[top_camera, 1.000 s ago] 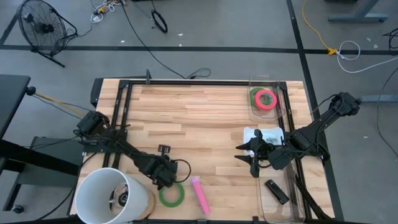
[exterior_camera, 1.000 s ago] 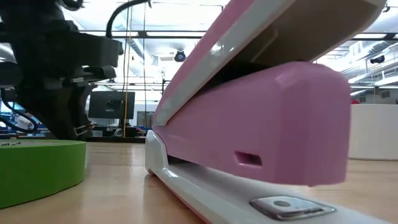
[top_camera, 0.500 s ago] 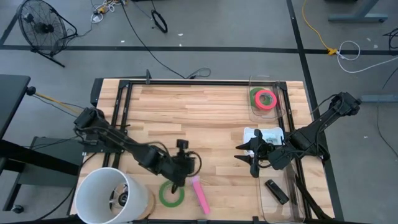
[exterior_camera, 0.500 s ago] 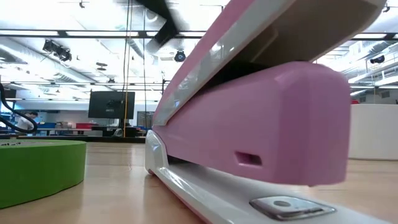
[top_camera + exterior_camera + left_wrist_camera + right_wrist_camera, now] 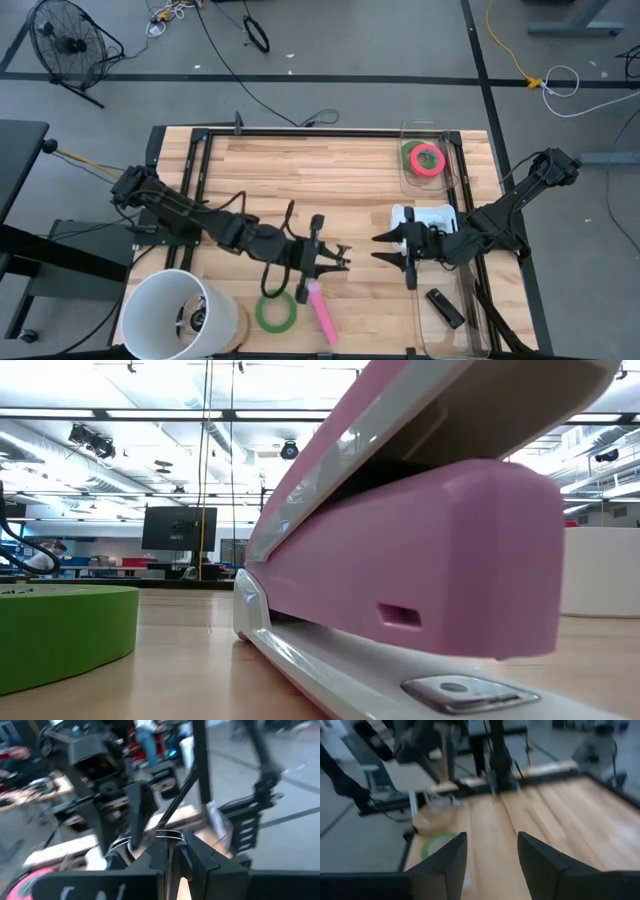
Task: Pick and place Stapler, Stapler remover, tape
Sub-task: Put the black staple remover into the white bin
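L gripper: swung from green tape to above pink stapler, fingers closed, holding stapler remover. R gripper: spread, rising mid-table. Stapler not yet gripped; likely next, R takes the remover from L.

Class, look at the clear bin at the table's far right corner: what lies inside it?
Inside the clear bin, a red-pink tape roll lies on a green one. The bin floor beneath them is hidden.
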Controlling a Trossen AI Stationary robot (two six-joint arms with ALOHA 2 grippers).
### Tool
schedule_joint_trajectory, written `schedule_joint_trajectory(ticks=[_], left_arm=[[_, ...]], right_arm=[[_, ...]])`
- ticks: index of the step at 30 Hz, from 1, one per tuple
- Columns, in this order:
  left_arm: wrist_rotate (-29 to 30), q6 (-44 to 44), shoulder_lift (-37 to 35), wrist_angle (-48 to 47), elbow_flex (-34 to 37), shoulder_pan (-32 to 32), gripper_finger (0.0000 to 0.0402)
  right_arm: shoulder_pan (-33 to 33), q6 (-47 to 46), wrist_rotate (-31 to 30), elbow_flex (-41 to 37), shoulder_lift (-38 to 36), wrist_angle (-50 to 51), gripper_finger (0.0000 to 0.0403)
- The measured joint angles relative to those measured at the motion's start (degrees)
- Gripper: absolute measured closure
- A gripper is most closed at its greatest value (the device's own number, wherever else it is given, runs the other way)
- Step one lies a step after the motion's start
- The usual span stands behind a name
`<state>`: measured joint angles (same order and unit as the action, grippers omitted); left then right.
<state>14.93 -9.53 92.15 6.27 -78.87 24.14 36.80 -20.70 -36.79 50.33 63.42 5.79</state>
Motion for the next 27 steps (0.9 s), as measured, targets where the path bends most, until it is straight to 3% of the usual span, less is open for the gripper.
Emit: schedule_joint_trajectory(ticks=[7, 13, 16, 21, 27], left_arm=[[-8.97, -0.59, 0.10, 6.46, 0.00, -1.86, 0.0366], [-11.20, -2.92, 0.10, 7.24, 0.00, -1.85, 0.0366], [-12.86, -2.90, 0.11, 7.81, 0.00, -1.85, 0.0366], [-15.40, -3.41, 0.12, 8.74, 0.00, -1.83, 0.0366], [-16.99, -4.55, 0.12, 8.76, 0.00, -1.79, 0.0366]], right_arm=[[-0.03, 11.28, 0.91, 0.00, 1.13, -10.79, 0.0229], [-0.02, 21.16, 9.80, 0.00, 5.99, -23.43, 0.0229], [-0.39, 25.93, 10.40, 0.00, 7.96, -28.09, 0.0228], [-2.67, 26.41, 11.75, 0.00, 9.06, -30.64, 0.0205], [-5.03, 25.69, 18.90, 0.00, 10.70, -35.57, 0.0163]])
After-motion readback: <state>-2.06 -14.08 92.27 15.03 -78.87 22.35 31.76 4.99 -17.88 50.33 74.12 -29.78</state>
